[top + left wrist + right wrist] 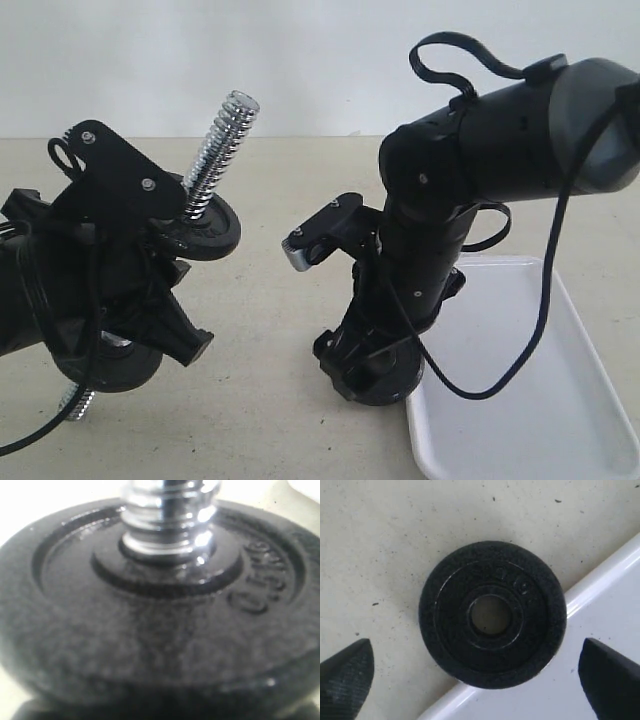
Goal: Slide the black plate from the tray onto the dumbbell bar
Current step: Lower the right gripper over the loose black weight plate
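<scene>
A white tray lies on a pale table and serves as the landmark here.

The plate, a small round black weight with a centre hole, lies flat across the tray's rim. Part of it rests over the tray's edge and the rest sits on the table just outside.

The right gripper hangs directly above the plate, pointing down. Its two dark fingers are spread wide apart, one to each side of the plate. Neither one touches it, and nothing is held.

Well away from the tray, across a bare stretch of table, the left arm holds the bar off upright. Its shiny threaded end points up and leans towards the tray's side. The left gripper wraps the bar's middle. Its fingers are mostly hidden by the arm's own body, but they appear clamped on the bar, since the bar stands tilted there.

One black disc is already threaded on the bar above the gripper. The close view from the left wrist shows the chrome thread rising through its centre. A second dark disc sits lower on the bar, near the end close to the table.

Judged from this, the task is at an early stage. The bar is presented and ready. The plate has not been grasped or lifted. What remains is to close on the plate, carry it from the tray to the bar's raised end, line its hole up with the thread, and slide it down.
</scene>
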Tool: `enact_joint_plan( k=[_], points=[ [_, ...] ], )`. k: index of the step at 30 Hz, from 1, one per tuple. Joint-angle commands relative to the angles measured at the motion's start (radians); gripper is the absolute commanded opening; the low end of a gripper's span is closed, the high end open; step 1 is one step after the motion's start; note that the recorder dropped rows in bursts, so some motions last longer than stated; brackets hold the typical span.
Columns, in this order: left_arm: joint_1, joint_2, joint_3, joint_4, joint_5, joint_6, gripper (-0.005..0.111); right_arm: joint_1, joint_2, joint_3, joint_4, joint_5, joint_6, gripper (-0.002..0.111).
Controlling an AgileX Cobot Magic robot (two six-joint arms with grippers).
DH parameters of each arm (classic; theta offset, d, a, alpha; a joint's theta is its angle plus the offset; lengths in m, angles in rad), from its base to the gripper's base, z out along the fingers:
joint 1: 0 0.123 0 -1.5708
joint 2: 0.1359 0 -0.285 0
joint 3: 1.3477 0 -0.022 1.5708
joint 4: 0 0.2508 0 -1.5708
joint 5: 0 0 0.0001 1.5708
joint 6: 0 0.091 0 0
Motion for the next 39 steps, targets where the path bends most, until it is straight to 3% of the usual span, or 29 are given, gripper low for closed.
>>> enact_joint_plan(
  k=[1,16,26,39],
  points=[
    [-0.001,-0.047,-0.037,0.044,-0.061,0.012,0.004,0.0,-0.003,-0.006,-0.016,-0.027,0.018,0.105],
    [-0.001,-0.047,-0.037,0.044,-0.061,0.012,0.004,0.0,0.052,-0.01,-0.016,-0.033,0.02,0.105],
    [-0.001,-0.047,-0.037,0.044,-0.062,0.013,0.004,0.0,0.097,-0.13,-0.016,0.065,0.026,0.105],
    [-0.001,-0.047,-0.037,0.044,-0.062,0.032,0.004,0.0,0.147,-0.134,-0.03,0.102,0.03,0.105]
  ],
)
